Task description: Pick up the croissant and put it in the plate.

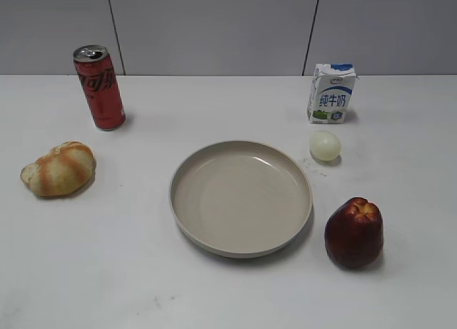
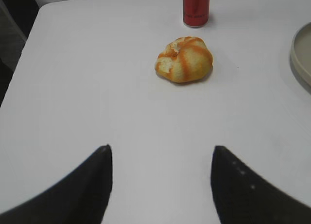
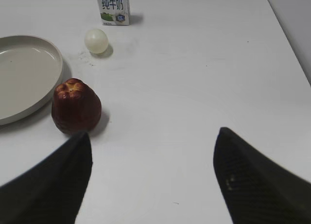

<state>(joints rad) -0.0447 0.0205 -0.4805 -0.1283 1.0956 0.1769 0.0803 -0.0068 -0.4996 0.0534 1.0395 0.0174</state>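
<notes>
White desk (image 1: 128, 272) under us: we see the croissant (image 1: 59, 169) near the left edge, well apart from the plate (image 1: 193, 222) at the middle. Our left gripper (image 2: 160, 161) hangs spread over bare desk before the croissant; our right gripper (image 3: 153, 151) is spread beside the apple (image 3: 76, 112).

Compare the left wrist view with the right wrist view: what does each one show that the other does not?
Only the left wrist view shows the croissant, the red can behind it, and the open left pincer. Only the right wrist view shows the apple, the pale ball, the milk carton and the open right pincer. Both show the plate and the white table.
</notes>
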